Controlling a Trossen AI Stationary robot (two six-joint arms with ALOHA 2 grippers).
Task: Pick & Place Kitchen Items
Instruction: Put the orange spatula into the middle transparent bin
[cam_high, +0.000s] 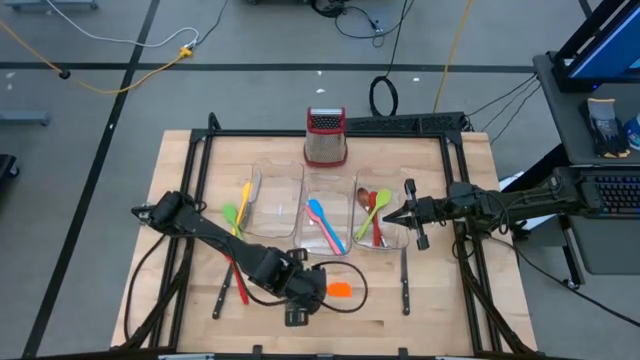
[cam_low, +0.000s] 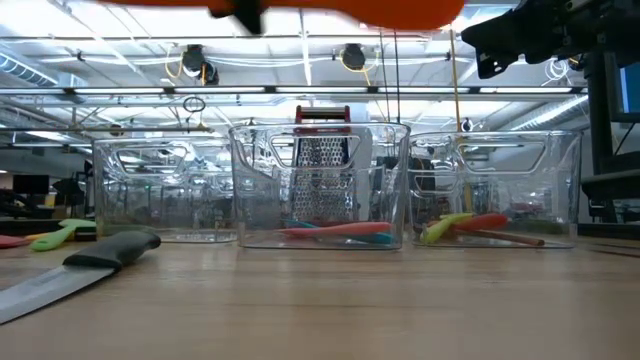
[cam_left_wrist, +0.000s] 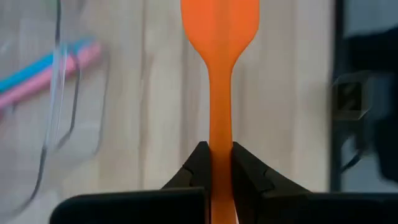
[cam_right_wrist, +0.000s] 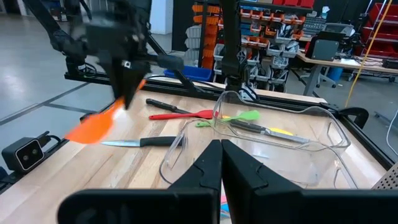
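My left gripper (cam_high: 316, 289) is shut on an orange spatula (cam_high: 340, 289), above the table's near middle; the spatula shows at the top of the low view (cam_low: 400, 12). My right gripper (cam_high: 392, 215) is shut and empty, above the right clear bin (cam_high: 403, 238), which holds brown, red and green utensils (cam_high: 372, 215). The middle bin holds a blue and a pink utensil (cam_high: 322, 222). A yellow (cam_high: 243, 200), a green (cam_high: 231, 214) and a red utensil (cam_high: 238, 280) and three black-handled knives (cam_high: 222, 296) (cam_high: 405, 285) lie on the table. My left gripper pinches the orange spatula's slim handle (cam_left_wrist: 220, 134) between its two fingers. The fingers point mostly down at the table, and the handle runs on ahead in line with them to the blade (cam_left_wrist: 220, 18). The spatula is lifted clear of the table.
A steel box grater with a red top (cam_high: 325, 137) stands behind the bins. The left clear bin (cam_high: 285, 170) stands beside the loose utensils. A black frame (cam_high: 330, 131) edges the work area. One knife lies close to the low camera (cam_low: 100, 255).
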